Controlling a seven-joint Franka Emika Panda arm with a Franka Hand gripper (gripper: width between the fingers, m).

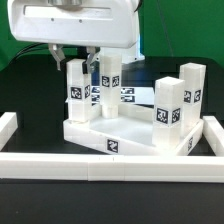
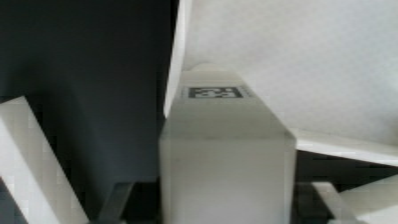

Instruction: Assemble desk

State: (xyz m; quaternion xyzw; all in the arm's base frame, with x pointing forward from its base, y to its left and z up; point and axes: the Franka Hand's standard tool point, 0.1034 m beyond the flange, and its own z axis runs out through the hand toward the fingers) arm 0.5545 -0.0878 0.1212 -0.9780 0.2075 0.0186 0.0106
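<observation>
The white tabletop (image 1: pixel 135 125) lies flat on the black table, with a tag on its near rim. Several white square legs with tags stand upright on it. Two are on the exterior view's right (image 1: pixel 168 115), (image 1: pixel 193 88) and one is at the back middle (image 1: pixel 108 82). My gripper (image 1: pixel 76 68) comes down from above over the back left leg (image 1: pixel 76 100) and is shut on its top end. In the wrist view that leg (image 2: pixel 222 150) fills the space between my fingers (image 2: pixel 125 200), with a tag on its side face. My gripper (image 2: pixel 226 205) straddles it above the tabletop (image 2: pixel 302 60).
Long white border rails run along the front (image 1: pixel 110 170), the exterior view's left (image 1: pixel 8 125) and its right (image 1: pixel 213 135). The marker board (image 1: pixel 130 95) lies flat behind the tabletop. The arm's white body (image 1: pixel 80 20) hangs over the back left.
</observation>
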